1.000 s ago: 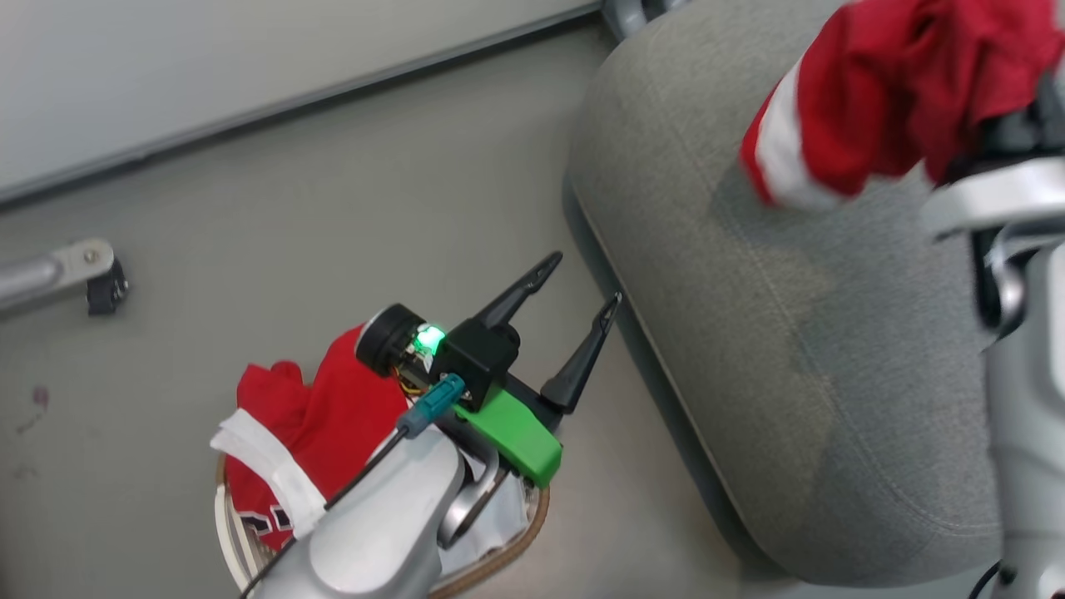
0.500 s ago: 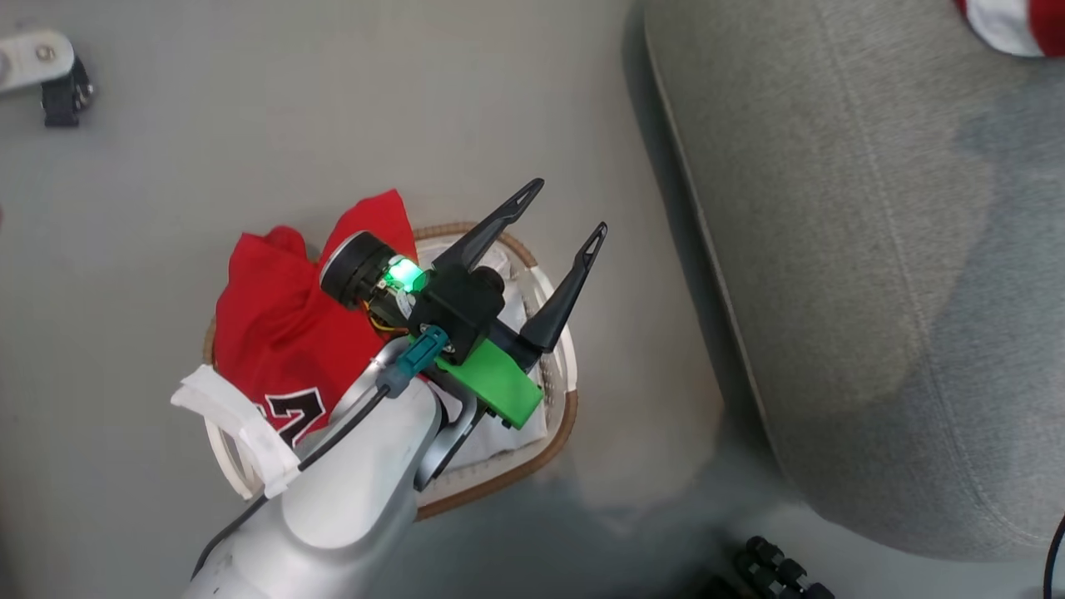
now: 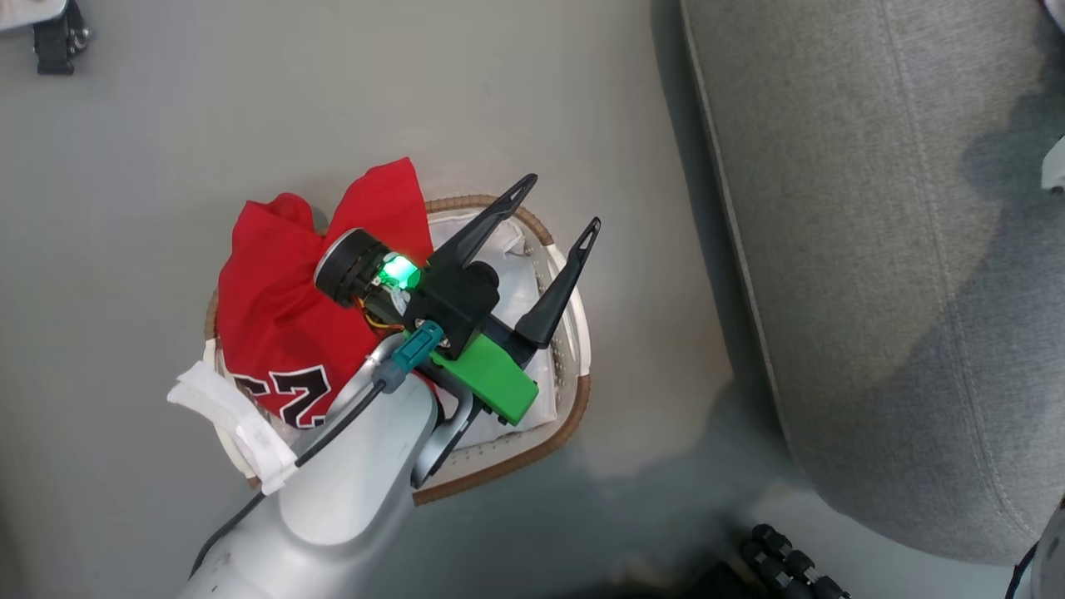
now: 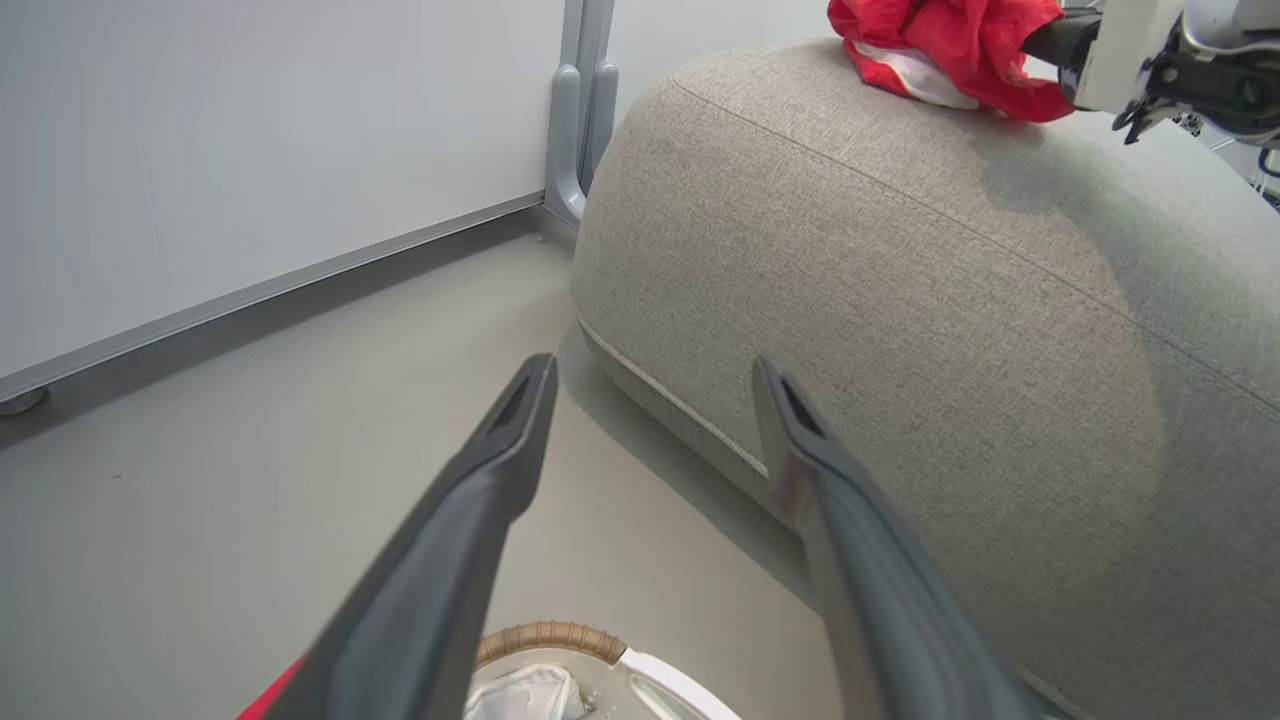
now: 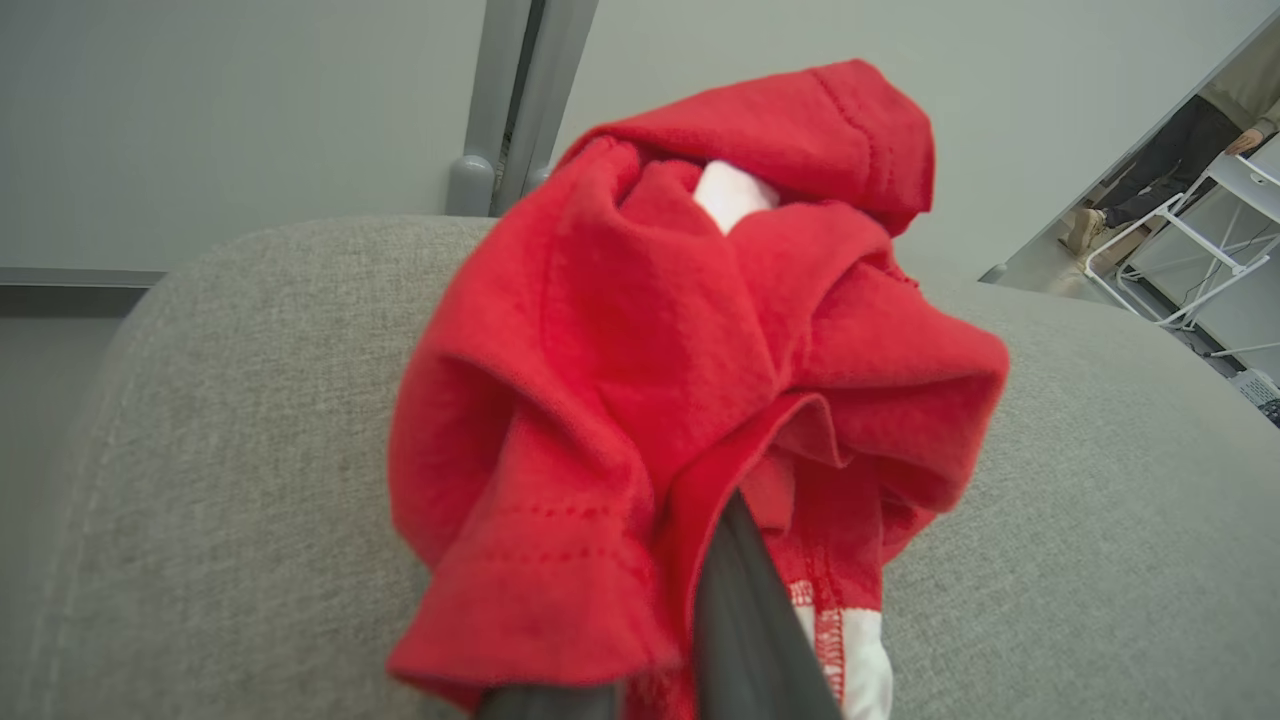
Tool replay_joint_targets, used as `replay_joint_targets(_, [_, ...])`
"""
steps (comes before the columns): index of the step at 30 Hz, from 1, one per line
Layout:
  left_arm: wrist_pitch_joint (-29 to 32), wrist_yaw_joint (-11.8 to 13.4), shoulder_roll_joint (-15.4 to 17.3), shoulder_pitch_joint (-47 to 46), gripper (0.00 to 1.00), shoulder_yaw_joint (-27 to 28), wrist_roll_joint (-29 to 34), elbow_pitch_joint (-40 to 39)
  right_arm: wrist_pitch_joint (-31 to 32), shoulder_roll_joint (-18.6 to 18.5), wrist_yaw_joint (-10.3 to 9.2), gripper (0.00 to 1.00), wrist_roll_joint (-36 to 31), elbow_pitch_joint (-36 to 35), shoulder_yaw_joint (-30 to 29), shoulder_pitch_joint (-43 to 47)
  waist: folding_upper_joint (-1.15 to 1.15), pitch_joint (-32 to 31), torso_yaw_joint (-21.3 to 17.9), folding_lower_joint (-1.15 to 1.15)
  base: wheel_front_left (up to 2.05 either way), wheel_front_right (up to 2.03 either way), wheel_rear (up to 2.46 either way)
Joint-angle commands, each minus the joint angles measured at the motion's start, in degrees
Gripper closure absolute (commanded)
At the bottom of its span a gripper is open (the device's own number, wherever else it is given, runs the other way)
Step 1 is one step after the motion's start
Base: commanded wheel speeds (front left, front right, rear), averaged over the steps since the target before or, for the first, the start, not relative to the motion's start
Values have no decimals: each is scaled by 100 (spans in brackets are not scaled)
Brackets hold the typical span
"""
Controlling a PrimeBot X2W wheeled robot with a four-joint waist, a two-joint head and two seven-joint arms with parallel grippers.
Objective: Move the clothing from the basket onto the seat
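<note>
We log clothing (image 3: pixel 279 316) soft matt cloth, basket rim (image 3: pixel 466 201) brown woven, sofa (image 3: pixel 874 249) coarse grey weave, floor (image 3: pixel 166 125) smooth.

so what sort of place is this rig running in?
Probably a lab or test bay staged as a home: a grey sofa and laundry basket sit on bare grey floor, beside plain partition panels on a metal post.

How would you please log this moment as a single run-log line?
left gripper open above laundry basket | right gripper shut on red garment over sofa | numbered jersey in basket
</note>
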Motion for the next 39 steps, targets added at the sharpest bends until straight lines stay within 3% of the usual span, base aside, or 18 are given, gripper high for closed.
replay_joint_targets(1, [3,9,17,59,0,-11,-26,30,-12,46,-7,56,3,-37,-29,153,-1,-168,-87,-1,0,0,0])
replay_joint_targets(2, [3,9,14,76,0,-25,-46,31,-12,69,-7,13,25,-47,-33,191,-1,-215,-97,-1,0,0,0])
replay_joint_targets(3, [4,9,7,100,0,-37,-63,41,-12,93,-7,0,41,-32,-34,256,-1,-273,-103,-1,0,0,0])
replay_joint_targets(13, [3,9,-50,404,0,139,-250,36,-12,130,-8,0,264,-81,64,844,-1,-954,-79,-1,0,0,0])
replay_joint_targets(24, [3,9,-257,1058,0,704,-336,-6,-12,-267,-7,0,346,-243,585,1186,-1,-2114,217,-1,0,0,0])
replay_joint_targets(29, [3,9,-332,1388,0,1104,-360,-62,-12,-137,-7,0,549,-394,786,1302,-1,-2562,415,-1,0,0,0])
replay_joint_targets(39, [4,9,-402,2084,0,2138,-237,-51,-12,475,-7,0,787,-901,1386,1832,-1,-3159,832,-1,0,0,0])
